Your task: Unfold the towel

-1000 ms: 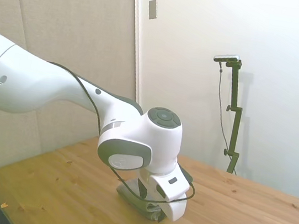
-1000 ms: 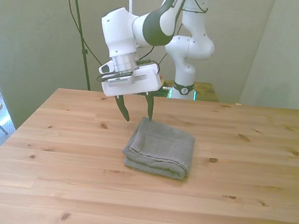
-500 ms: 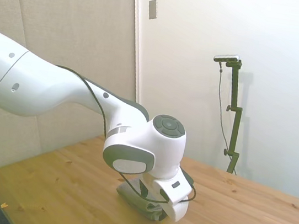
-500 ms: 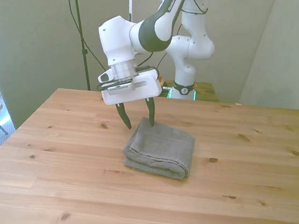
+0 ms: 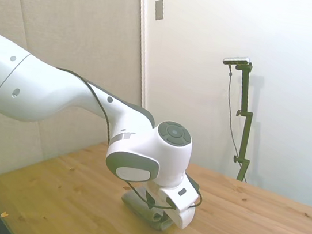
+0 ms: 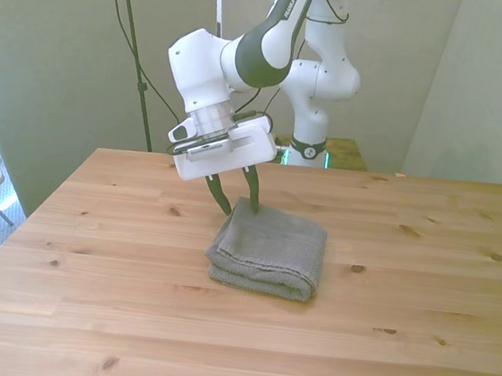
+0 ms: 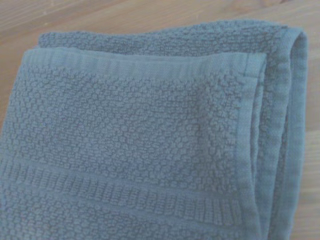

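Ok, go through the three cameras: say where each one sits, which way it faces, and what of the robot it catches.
Side view: off one side of the table, looking across it; the arm enters from the picture's left, wrist hiding most of the towel.
Front view: across the table, facing the robot's base; shows most of the arm, the open gripper at the towel's far corner.
Wrist view: on the wrist, looking down close on the folded towel; no robot parts.
Shared: all three show towel and tabletop.

A gray towel (image 6: 269, 252) lies folded in thick layers on the wooden table (image 6: 396, 350). The gripper (image 6: 238, 207) hangs at the towel's far corner toward the front view's left, its dark fingers (image 6: 252, 191) parted, tips right at the cloth's edge.
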